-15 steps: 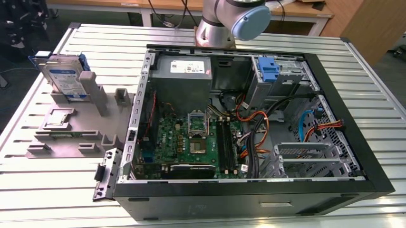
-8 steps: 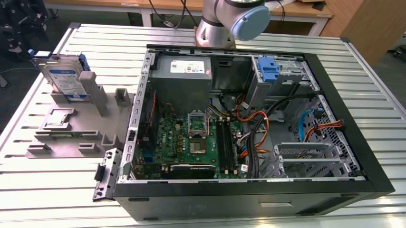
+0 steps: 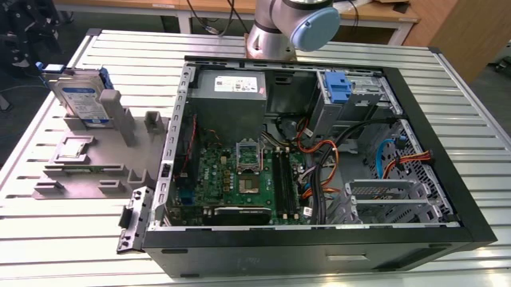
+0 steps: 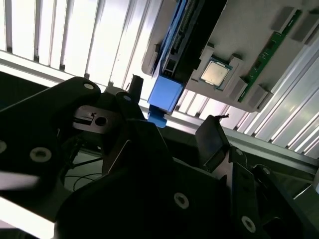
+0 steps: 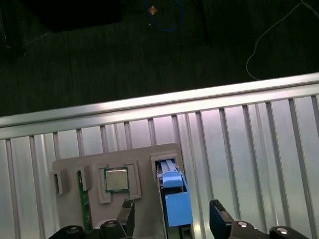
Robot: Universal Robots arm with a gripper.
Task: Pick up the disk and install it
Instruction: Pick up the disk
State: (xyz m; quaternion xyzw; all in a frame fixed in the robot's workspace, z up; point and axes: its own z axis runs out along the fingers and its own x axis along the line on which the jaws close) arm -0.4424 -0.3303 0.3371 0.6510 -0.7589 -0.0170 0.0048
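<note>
Slatted metal table [image 3: 80, 251] bears an open computer case [image 3: 319, 254] and grey fixture [image 3: 96, 179]

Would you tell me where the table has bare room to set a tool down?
The table is bare between the grey fixture and the near edge, at the exterior view's left, and past the computer case at that view's right. Cables and the motherboard crowd the case's inside.

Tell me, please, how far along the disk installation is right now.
Done: nothing yet. The disk stands upright in its grey holder on the table, outside the open computer case. In hand: in the first wrist view the hand is open, with a finger on either side of the disk's blue carrier, clear of it. Left: both the pick-up and the install.
</note>
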